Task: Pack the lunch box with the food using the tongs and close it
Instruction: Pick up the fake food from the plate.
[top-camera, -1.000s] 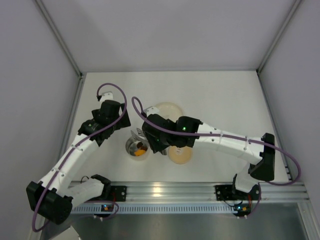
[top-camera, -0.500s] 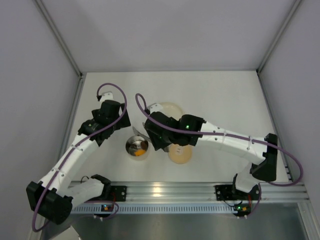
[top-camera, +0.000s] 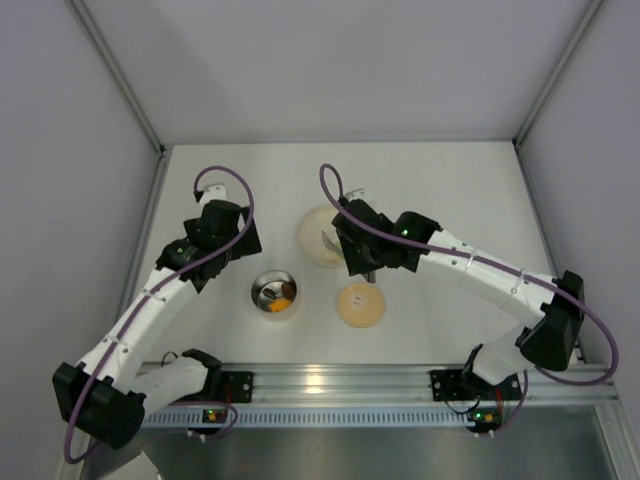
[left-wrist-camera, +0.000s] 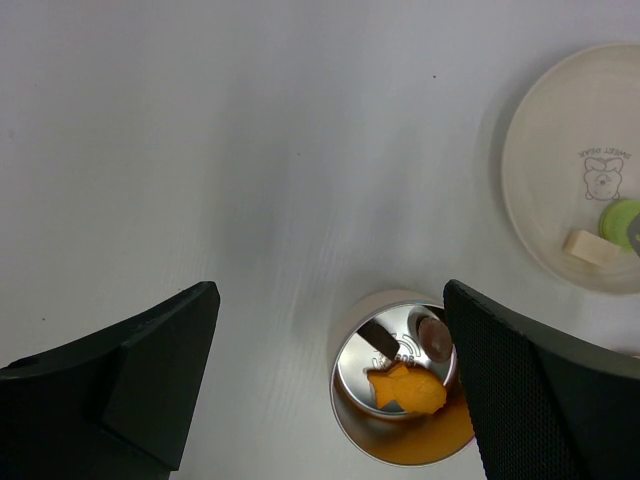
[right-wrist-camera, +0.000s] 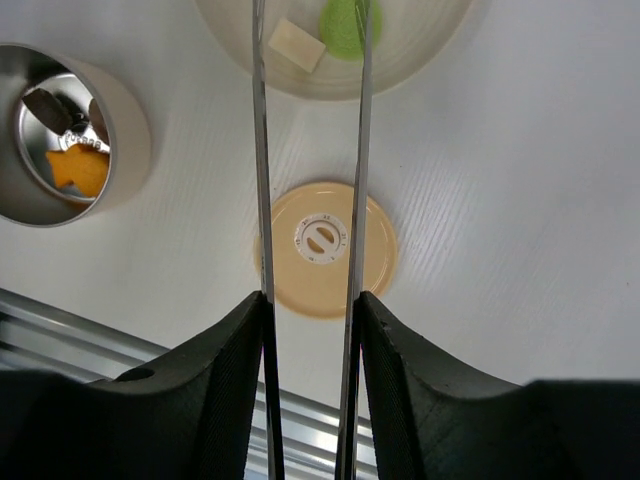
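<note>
The lunch box (top-camera: 273, 294) stands open on the white table (top-camera: 450, 190), close to the arm bases. Inside it are an orange fish-shaped piece (left-wrist-camera: 405, 390) and dark brown pieces (right-wrist-camera: 48, 106). Its tan lid (right-wrist-camera: 325, 248) lies flat to the right of the lunch box, clearly apart from it, with the inner face up.

Above the lid and a little beyond the lunch box, the right gripper (right-wrist-camera: 308, 300) clamps the tongs (right-wrist-camera: 262, 200). Each thin arm is pressed against the inside of one black finger, and the two arms run forward with a gap between them. In the right wrist view the lid shows through that gap and the lunch box sits off to the left of both arms.

Further out, beyond and right of the lunch box, is the cream plate (top-camera: 312, 228). It carries a pale cream piece (right-wrist-camera: 296, 45) and a light green piece (right-wrist-camera: 342, 22). Both appear between the tongs' arms near their far end. The right arm crosses the edge of the green piece, and the tips run out of that frame. Whether metal touches food cannot be told.

Beyond and left of the lunch box, the left gripper (left-wrist-camera: 328, 300) is held above the table with its jaws spread wide and nothing in them. In its own view the lunch box sits low, near the right finger.
</note>
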